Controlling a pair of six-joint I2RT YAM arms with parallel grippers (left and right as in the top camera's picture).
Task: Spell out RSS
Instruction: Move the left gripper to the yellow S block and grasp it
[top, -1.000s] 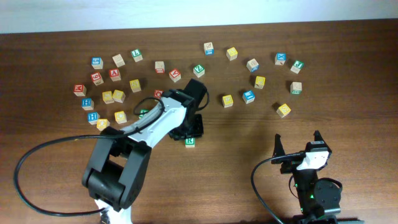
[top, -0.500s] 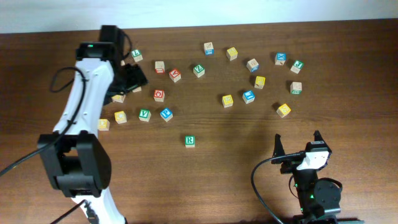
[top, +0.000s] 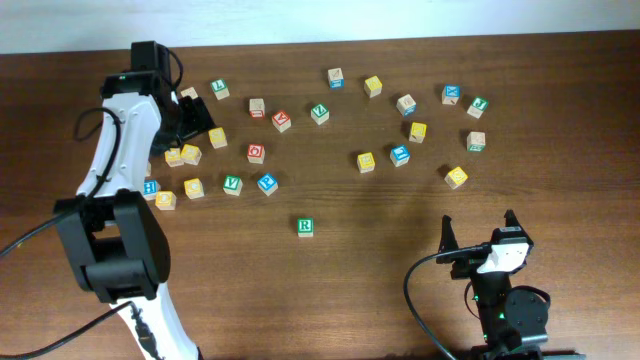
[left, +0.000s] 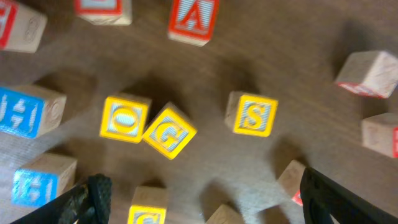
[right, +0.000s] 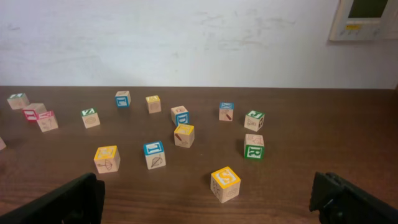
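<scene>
The green-bordered R cube (top: 305, 227) lies alone on the table in front of the cube scatter. A yellow S cube (top: 217, 137) sits in the left cluster and shows in the left wrist view (left: 252, 114). Another yellow S cube (top: 456, 177) lies at the right and is the nearest cube in the right wrist view (right: 225, 183). My left gripper (top: 195, 118) hovers open and empty over the left cluster, and its fingers (left: 202, 202) frame the bottom of the wrist view. My right gripper (top: 478, 232) is open and empty, parked at the front right (right: 205, 202).
Yellow O (left: 124, 118) and G (left: 169, 130) cubes touch each other left of the S cube. A yellow C cube (left: 148, 210), a red A cube (left: 193, 18) and blue cubes crowd round them. A second green R cube (right: 253, 147) stands behind the right S cube.
My left arm has swung from the R cube at the table's middle to the far-left cluster. The R cube stays where it was. The right arm has not moved.
</scene>
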